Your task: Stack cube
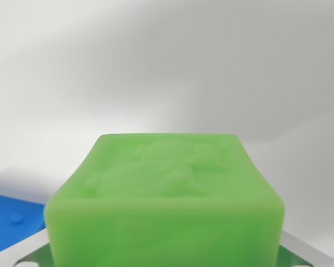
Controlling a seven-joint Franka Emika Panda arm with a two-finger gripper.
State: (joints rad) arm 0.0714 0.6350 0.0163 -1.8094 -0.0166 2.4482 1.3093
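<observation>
A green cube (166, 194) fills the lower middle of the wrist view, very close to the camera. Its top face carries a raised relief figure. Silvery metal parts of my gripper (166, 247) show at both lower corners, flanking the cube's sides, so the gripper looks shut on it. The fingertips themselves are hidden by the cube. At the wrist view's lower left, a blue cube (11, 222) with a small round bump lies lower and further off, partly cut off by the frame edge and by the green cube.
A plain white surface (167, 72) spreads behind the cube, crossed by soft grey shadows. Nothing else stands on it in this view.
</observation>
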